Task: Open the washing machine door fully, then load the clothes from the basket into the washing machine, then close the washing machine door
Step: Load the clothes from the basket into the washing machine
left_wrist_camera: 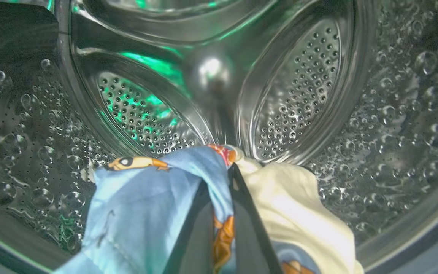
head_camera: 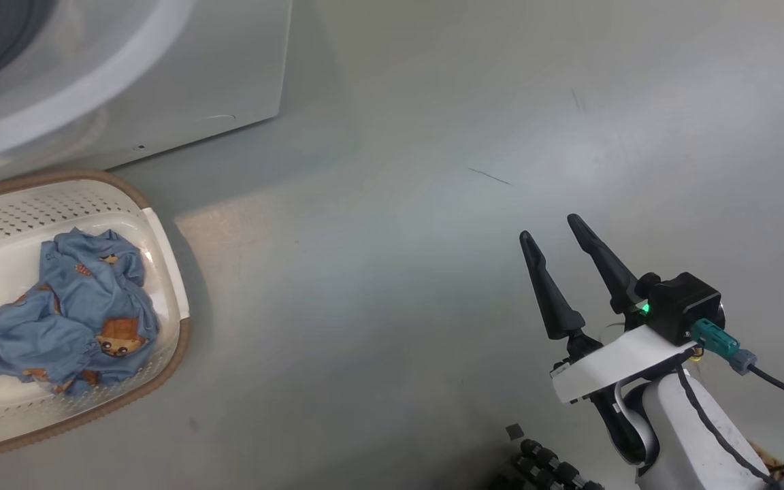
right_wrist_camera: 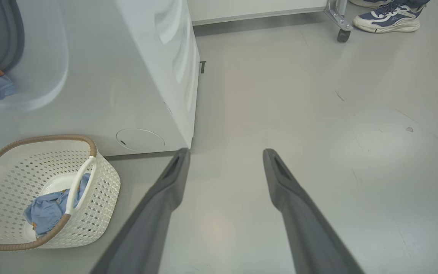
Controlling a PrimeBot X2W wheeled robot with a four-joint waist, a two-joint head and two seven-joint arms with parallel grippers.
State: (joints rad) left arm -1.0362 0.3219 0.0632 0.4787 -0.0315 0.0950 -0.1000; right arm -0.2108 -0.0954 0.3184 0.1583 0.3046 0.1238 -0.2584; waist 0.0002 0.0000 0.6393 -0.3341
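Left wrist view: one garment point(left_wrist_camera: 146, 205) in clamped left gripper point(left_wrist_camera: 221, 179); second garment point(head_camera: 65, 306) in one basket point(head_camera: 160, 245); right gripper point(head_camera: 548, 226) wide.

You are looking down on a grey floor point(head_camera: 399, 204). At the upper left stands the white washing machine point(head_camera: 160, 68). Just in front of it, the cream basket point(head_camera: 24, 211) holds crumpled blue clothes point(head_camera: 72, 313) printed with bears. At the lower right, your right gripper point(head_camera: 548, 228) hovers above the floor, fingers spread apart.

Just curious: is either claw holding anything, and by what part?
The left claw pinches the clothes by a bunched fold where blue meets cream, inside the drum. The right claw is open, holding nothing.
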